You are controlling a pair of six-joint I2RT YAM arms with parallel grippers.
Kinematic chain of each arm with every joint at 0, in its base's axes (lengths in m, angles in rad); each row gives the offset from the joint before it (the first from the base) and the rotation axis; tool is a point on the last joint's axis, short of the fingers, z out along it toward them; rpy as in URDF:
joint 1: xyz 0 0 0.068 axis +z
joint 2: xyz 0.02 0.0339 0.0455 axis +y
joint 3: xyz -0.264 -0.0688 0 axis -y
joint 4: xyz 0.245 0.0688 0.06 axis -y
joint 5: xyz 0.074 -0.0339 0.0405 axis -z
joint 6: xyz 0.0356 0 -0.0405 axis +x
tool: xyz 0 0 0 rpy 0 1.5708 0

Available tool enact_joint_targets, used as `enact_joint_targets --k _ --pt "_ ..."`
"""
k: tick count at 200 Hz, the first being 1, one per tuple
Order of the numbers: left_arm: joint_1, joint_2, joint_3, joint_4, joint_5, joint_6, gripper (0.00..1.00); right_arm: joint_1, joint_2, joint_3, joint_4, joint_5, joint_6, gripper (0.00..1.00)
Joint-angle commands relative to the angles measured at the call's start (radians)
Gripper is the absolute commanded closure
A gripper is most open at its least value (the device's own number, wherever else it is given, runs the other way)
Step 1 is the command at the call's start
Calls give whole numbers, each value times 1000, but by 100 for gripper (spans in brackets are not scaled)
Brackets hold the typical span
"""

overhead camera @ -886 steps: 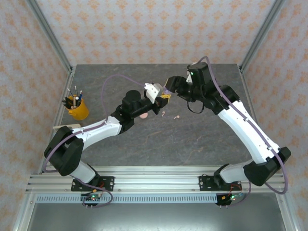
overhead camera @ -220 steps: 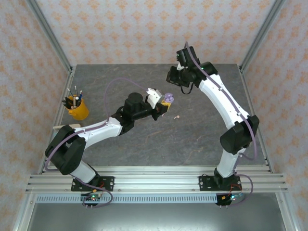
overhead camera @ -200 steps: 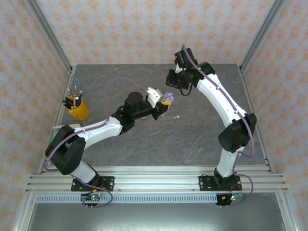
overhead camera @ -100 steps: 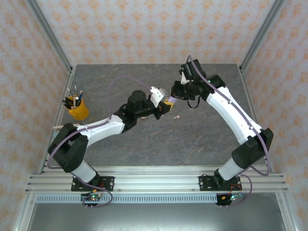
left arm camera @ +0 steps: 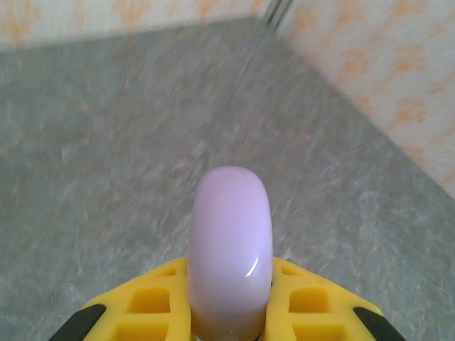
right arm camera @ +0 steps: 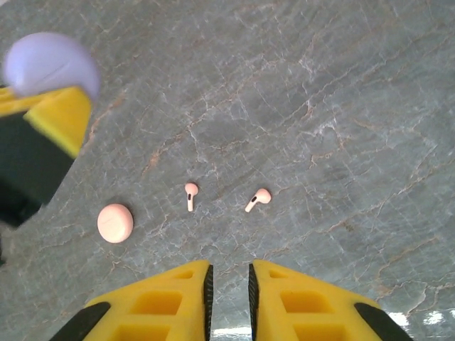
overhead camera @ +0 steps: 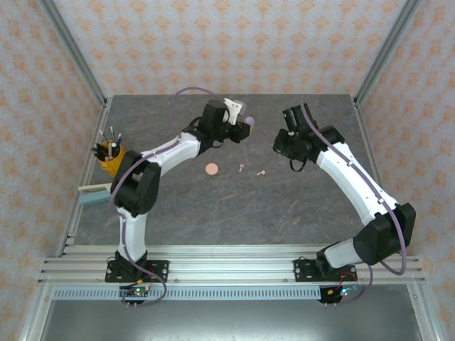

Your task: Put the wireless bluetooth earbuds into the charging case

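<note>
A metal frame post runs along the table's [overhead camera: 298,213] left edge, and just inside it stand a yellow cup of pens [overhead camera: 114,160] and, nearer, a small pale block [overhead camera: 92,195], so the left margin is crowded. The near table lies bare. The left arm reaches to the far middle, where the left gripper [left arm camera: 229,284] pinches the lilac case [left arm camera: 229,256] between its yellow fingers [left arm camera: 149,302]. This case is a smooth glossy disc held on edge, its rounded rim pointing away from the gripper and its flat faces against the pads. It is clear of the far wall. Nearer, flat on the table, lies the pink case [overhead camera: 211,169], a small round disc with open room all round it. Just right of it is the left pink earbud [right arm camera: 190,195], its long axis straight, bulb away from and stem toward the right gripper's fingers in the right wrist view. Beside it, apart, the right pink earbud [right arm camera: 257,199] lies slanted, with its bulb to the right and its stem angled back left. Both are tiny, pale and stemmed. The right gripper [right arm camera: 227,291] hovers to their right and farther off, its jaws close together with a slim empty slit. Bare table stretches to the right post.
</note>
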Motion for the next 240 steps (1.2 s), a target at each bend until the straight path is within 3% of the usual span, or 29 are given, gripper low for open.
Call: enact_joint_targets --k 1,25,69,96,131,173,214,240 --pt "5 139 212 -389 42 -112 100 0 -13 -26 51 19 48 77" --pt "6 284 416 -564 103 -148 100 1 -2 -42 65 9 56 76" --pt "11 406 562 -700 109 -194 100 0 7 -50 72 4 62 75" --pt "17 427 575 -728 90 -210 89 0 7 -53 74 -3 63 72" --pt "30 446 587 -750 78 -209 67 1 3 -56 77 -15 67 63" --pt "46 422 643 -793 51 -184 27 0 -1 -44 71 -24 67 53" --pt "79 289 653 -814 32 -151 16 2 0 -48 75 -36 65 51" --pt "100 123 556 -792 -10 -118 15 32 37 -41 95 -42 58 49"
